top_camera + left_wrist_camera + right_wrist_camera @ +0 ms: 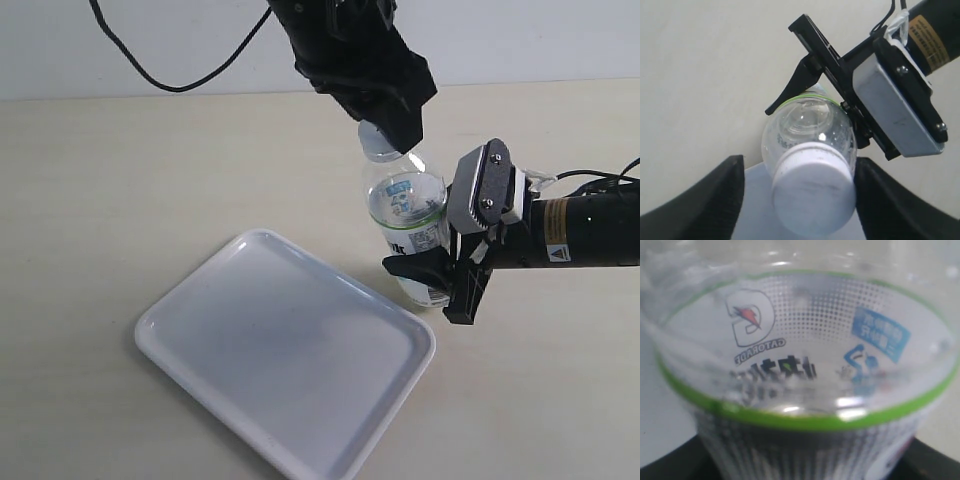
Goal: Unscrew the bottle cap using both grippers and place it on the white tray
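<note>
The bottle [405,200] stands upright on the table beside the white tray [200,320]. My right gripper [432,275], the one with the grey metal plate [900,115], is shut on the bottle's labelled lower body [800,370]. My left gripper [385,135] reaches down from above and straddles the white bottle cap [812,192], which sits on the bottle's neck. It is open: one finger [890,200] lies against the cap's side, and the other finger [705,205] stands off with a visible gap. In the exterior view the cap [376,141] is mostly hidden by the left gripper.
The tray's right corner lies just in front of the bottle's base. A black cable [180,80] hangs over the table's far left. The right arm [590,230] stretches in from the right edge, low over the table.
</note>
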`<state>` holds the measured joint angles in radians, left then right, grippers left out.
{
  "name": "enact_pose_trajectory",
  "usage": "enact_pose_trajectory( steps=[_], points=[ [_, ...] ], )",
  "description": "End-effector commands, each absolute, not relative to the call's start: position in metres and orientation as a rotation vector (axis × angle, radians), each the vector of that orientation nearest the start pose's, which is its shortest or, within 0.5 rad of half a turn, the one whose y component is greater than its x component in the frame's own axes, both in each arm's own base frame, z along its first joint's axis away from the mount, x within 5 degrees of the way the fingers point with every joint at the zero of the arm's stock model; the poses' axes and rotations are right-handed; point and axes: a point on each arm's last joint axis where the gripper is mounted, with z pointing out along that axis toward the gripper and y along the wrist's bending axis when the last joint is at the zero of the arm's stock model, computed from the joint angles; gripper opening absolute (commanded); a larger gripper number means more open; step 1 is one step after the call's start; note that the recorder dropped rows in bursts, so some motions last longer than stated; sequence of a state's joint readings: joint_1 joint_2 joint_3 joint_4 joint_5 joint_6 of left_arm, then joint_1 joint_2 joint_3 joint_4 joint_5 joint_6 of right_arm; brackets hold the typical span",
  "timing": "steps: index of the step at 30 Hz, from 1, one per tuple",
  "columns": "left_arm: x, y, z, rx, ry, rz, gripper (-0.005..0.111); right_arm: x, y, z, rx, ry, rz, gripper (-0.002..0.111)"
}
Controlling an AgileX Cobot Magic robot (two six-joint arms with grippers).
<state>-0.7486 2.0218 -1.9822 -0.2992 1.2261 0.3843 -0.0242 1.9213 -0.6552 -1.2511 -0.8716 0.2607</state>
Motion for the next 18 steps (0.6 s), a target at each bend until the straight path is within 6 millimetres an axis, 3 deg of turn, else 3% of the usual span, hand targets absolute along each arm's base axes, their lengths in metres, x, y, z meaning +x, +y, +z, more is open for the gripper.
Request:
enact_pose_trajectory(
  steps=[1,12,14,18],
  points=[
    [0.3052,-0.3189,0.3159,1.397,2.385,-0.531,0.061,0.2936,0.0594,0.1068,-1.172,1.79,0.475,0.0],
    [0.3042,-0.3198,0.3163,1.359,2.411,-0.561,0.059,0.2936,0.0595,0.107,-1.172,1.788,0.476,0.0],
    [0.3041,-0.3199,0.3164,1.336,2.427,-0.569,0.051,0.2936,0.0595,0.107,-1.172,1.788,0.476,0.0],
    [0.3041,-0.3199,0.3164,1.294,2.456,-0.578,0.018,0.2936,0.0595,0.107,-1.172,1.788,0.476,0.0]
  ],
)
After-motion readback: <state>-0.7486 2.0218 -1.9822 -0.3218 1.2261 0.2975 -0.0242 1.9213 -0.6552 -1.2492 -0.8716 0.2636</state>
